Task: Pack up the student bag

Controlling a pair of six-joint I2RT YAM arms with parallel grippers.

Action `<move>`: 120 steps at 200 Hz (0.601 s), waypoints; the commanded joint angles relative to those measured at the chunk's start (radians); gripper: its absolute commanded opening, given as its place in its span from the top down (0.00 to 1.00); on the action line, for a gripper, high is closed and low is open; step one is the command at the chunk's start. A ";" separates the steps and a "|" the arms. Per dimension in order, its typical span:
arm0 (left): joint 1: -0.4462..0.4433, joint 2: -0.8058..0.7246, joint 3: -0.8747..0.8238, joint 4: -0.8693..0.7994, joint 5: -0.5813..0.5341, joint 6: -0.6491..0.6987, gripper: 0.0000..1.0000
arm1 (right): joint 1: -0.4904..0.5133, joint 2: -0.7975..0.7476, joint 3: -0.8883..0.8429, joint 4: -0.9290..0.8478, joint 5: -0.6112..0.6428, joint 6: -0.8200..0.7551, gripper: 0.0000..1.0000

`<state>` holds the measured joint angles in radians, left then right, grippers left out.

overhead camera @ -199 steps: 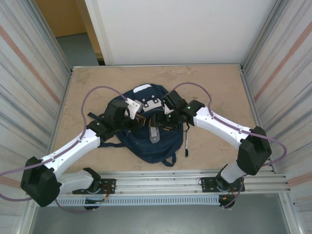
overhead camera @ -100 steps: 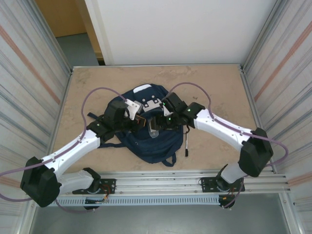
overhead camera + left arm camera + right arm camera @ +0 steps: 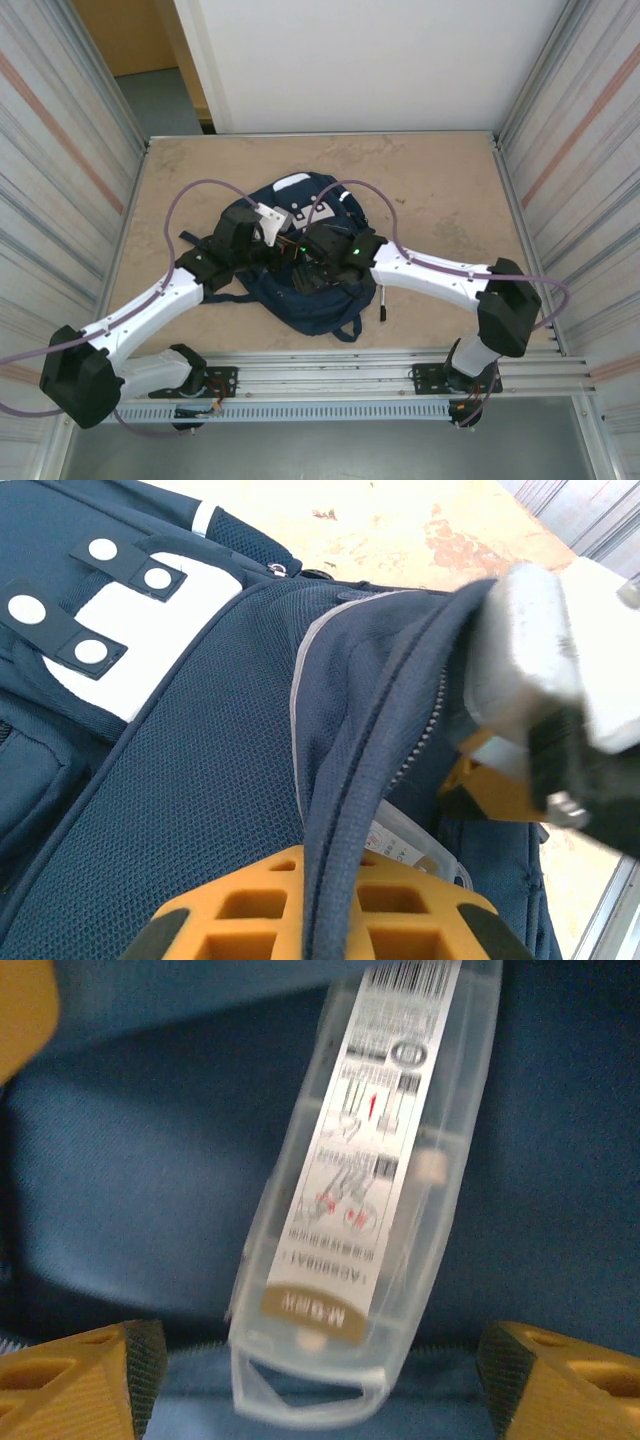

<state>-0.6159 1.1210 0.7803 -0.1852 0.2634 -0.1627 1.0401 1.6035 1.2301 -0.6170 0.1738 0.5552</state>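
The student bag [image 3: 322, 305], a navy backpack with white patches, lies flat mid-table. My left gripper [image 3: 281, 248] is shut on the zippered edge of the bag's opening [image 3: 345, 810] and holds that flap lifted; its orange fingers [image 3: 250, 910] pinch the fabric from both sides. My right gripper [image 3: 314, 262] hangs over the opening, open, its fingertips [image 3: 95, 1375] wide apart. Between them, touching neither, a clear plastic case [image 3: 360, 1190] with a printed label lies inside on the blue lining [image 3: 120, 1190]. In the left wrist view this clear case [image 3: 415, 845] peeks out under the flap.
A white pen with a black end [image 3: 383, 298] lies on the table just right of the bag. The bag's dark straps [image 3: 345, 328] trail toward the near edge. Metal walls close in the table on the left and right.
The right arm has swung left over the bag's opening and its jaws have opened, letting go of the clear case inside. The left gripper has kept its hold on the flap.
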 commanded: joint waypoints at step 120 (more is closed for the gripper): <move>0.103 -0.101 -0.032 0.041 0.150 0.055 1.00 | -0.097 -0.042 -0.075 0.111 -0.348 -0.659 0.51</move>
<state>-0.5385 1.0737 0.7433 -0.1844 0.3267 -0.1455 0.9588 1.6047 1.1709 -0.5144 -0.0334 0.1284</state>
